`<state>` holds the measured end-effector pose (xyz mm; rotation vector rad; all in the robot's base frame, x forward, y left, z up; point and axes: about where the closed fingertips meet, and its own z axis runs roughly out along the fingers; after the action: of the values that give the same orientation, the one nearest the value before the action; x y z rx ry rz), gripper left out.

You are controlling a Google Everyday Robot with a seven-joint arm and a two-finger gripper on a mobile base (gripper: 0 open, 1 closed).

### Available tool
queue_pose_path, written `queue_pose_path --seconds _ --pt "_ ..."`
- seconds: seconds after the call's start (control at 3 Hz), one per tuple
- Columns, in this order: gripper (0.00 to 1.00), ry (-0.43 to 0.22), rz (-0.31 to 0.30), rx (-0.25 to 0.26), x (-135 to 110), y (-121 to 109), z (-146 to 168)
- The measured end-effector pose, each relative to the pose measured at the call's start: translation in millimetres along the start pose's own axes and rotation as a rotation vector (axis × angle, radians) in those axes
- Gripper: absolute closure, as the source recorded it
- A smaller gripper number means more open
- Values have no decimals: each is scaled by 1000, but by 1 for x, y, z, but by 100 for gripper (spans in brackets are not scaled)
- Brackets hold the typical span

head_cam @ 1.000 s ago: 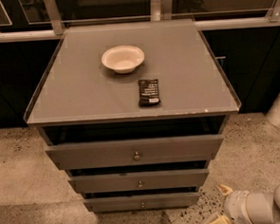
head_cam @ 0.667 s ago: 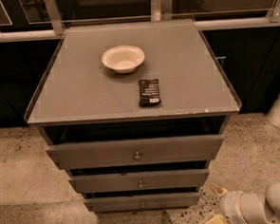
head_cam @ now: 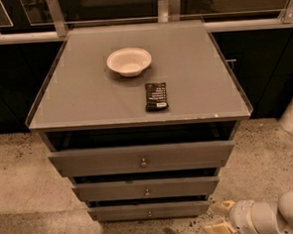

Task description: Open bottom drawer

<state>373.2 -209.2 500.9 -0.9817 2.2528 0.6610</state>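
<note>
Bottom drawer [head_cam: 149, 210], grey and flat-fronted with a small round metal knob, is sitting lowest in the grey three-drawer cabinet [head_cam: 86, 103].
I am holding my cream two-finger gripper [head_cam: 217, 218] low, just beside its right end, fingers spread and gripping nothing.

Grey bottom drawer [head_cam: 149, 211], pincer [head_cam: 218, 218] beside

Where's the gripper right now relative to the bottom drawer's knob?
In the camera view, the gripper sits at lower right, just right of the bottom drawer, clear of its knob.
</note>
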Motion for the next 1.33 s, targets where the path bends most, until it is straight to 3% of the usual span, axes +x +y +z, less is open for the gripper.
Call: queue_pose_path --seconds 0.67,1.0,1.33 --pt "89 0 0 0 0 0 0" --pt "100 -77 -8 31 4 -8 15" --pt "100 -206 -4 102 11 -27 38"
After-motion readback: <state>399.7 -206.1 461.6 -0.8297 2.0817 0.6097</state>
